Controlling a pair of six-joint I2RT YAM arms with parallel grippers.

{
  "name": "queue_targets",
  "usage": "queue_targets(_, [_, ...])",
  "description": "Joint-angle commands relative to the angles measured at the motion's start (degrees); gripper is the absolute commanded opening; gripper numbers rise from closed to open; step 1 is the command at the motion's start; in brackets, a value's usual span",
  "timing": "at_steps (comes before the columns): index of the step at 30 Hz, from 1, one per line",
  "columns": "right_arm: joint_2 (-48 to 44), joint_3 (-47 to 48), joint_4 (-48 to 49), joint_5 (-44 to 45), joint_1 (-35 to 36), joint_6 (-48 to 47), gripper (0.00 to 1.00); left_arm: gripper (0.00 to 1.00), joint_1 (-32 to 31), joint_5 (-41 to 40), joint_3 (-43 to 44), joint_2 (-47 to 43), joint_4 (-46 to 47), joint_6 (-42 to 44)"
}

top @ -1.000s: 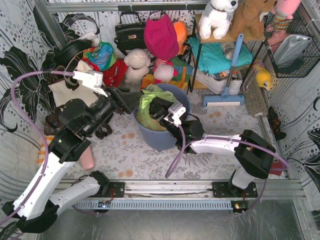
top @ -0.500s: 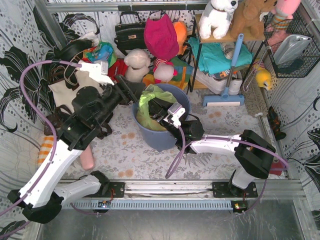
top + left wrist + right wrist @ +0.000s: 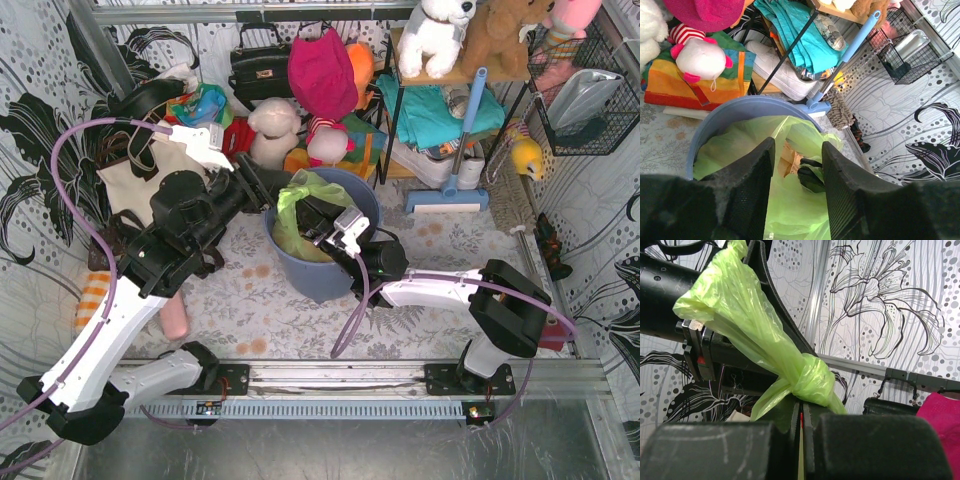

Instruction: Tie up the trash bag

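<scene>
Nearest, the right gripper [image 3: 801,412] is clamped tight on a twisted neck of the trash bag [image 3: 298,205], and just above it sits one knot [image 3: 812,382] (bunched, with loose plastic running up and away). So a first tie looks made. Whether it is snug I cannot judge from so close a view, and cinching or a second tie may be left to do. The left gripper [image 3: 797,145] hovers over the bag's mouth, jaws parted, gripping nothing that I can see. The bag sits inside the round blue-grey bin [image 3: 325,275] on the counter [image 3: 270,300]. Count: one bag, one knot, one bin, two grippers.
</scene>
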Motion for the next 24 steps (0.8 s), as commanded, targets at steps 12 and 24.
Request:
queue_targets(12, [-0.33, 1.96, 6.16, -0.46, -0.04, -1.35, 0.0, 0.11, 0.29, 5.81, 0.81, -0.44, 1.63, -1.27])
queue_targets(24, [-1.36, 0.42, 6.2, -0.04, -0.06, -0.19, 0.07, 0.0, 0.29, 5.88, 1.33, -1.11, 8.55, 3.01])
